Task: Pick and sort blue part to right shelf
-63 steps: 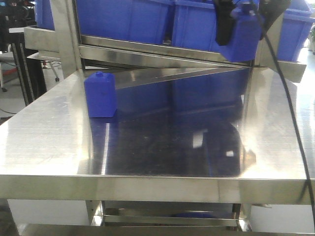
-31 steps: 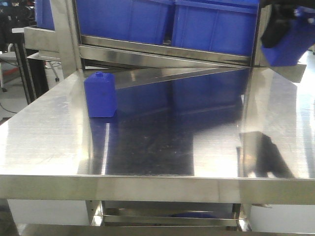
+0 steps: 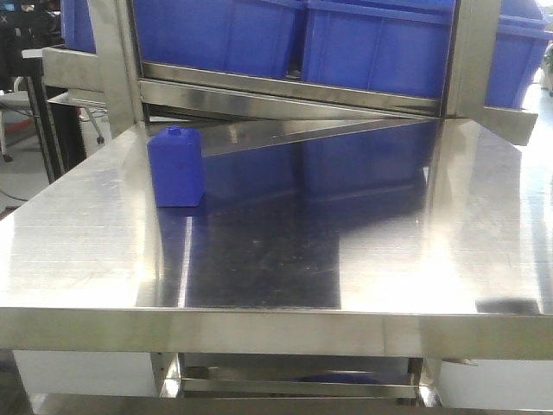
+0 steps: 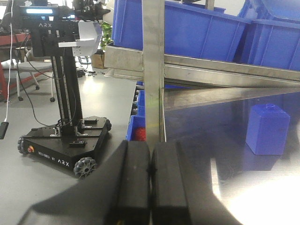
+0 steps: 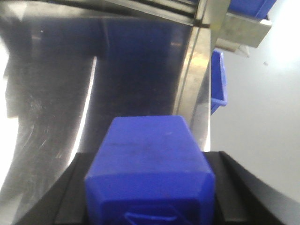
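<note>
The blue part (image 5: 149, 164) fills the bottom of the right wrist view, clamped between the black fingers (image 5: 70, 187) of my right gripper (image 5: 150, 192), high over the steel table's right side. That gripper is outside the front view. The right shelf (image 3: 471, 60), a steel rack carrying large blue bins (image 3: 371, 47), stands along the table's back edge. My left gripper (image 4: 150, 150) hangs shut and empty off the table's left edge, its pads pressed together.
A squatter blue block (image 3: 176, 167) with a small knob stands at the back left of the shiny steel table (image 3: 285, 268), also seen as the blue block (image 4: 267, 129). A black ARX wheeled tower (image 4: 65, 136) stands on the floor to the left. A blue bin (image 5: 218, 84) sits below the table's right edge.
My right gripper, carrying the blue part, has moved right and up and left the front view. Its dark reflection on the table slid to the front edge. The squat block has not moved.
</note>
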{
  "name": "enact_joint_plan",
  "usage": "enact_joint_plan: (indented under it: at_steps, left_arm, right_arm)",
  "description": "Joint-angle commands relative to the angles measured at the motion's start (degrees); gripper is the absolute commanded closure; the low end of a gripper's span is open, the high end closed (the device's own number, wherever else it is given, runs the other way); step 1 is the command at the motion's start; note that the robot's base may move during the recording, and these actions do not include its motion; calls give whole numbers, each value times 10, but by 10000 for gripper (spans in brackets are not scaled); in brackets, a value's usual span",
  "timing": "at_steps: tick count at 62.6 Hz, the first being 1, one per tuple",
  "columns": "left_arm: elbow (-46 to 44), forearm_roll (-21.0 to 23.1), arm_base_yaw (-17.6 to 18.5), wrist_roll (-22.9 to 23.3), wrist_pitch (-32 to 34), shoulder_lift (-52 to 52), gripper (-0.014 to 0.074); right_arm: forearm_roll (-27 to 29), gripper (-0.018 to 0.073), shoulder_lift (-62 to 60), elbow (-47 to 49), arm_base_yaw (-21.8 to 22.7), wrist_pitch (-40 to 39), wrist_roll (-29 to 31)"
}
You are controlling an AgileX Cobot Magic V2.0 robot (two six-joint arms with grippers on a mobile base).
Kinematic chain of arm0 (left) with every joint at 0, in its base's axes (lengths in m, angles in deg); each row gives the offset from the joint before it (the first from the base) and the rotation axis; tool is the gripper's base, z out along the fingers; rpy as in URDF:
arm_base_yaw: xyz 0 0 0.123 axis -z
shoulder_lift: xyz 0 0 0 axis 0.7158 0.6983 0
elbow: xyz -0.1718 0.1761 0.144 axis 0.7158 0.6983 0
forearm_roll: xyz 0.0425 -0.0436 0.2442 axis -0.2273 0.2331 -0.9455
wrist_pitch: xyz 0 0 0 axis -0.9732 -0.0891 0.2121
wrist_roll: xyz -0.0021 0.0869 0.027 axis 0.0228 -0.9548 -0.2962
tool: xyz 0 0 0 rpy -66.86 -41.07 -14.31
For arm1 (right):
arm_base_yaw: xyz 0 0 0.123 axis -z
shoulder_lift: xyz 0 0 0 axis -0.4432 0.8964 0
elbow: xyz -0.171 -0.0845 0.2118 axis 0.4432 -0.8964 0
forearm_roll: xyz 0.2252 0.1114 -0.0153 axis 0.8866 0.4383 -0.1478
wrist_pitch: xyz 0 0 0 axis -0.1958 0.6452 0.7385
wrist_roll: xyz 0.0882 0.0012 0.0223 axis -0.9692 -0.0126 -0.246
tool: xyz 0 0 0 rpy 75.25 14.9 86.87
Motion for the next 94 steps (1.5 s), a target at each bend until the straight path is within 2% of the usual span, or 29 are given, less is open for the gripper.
enact_joint_plan:
  at_steps: [1, 13, 42, 94]
  left_arm:
    - [13, 4, 4, 7, 47, -13, 461]
    - [13, 4, 4, 7, 47, -13, 461]
    - [13, 4, 4, 7, 47, -13, 461]
    - [13, 4, 4, 7, 47, -13, 461]
  right_arm:
    - [-21, 124, -54, -8, 4, -62, 7]
    - [-35, 124, -165, -66, 4, -99, -7]
    - [-28, 124, -362, -106, 4, -66, -7]
    - [-28, 124, -368, -106, 4, -68, -7]
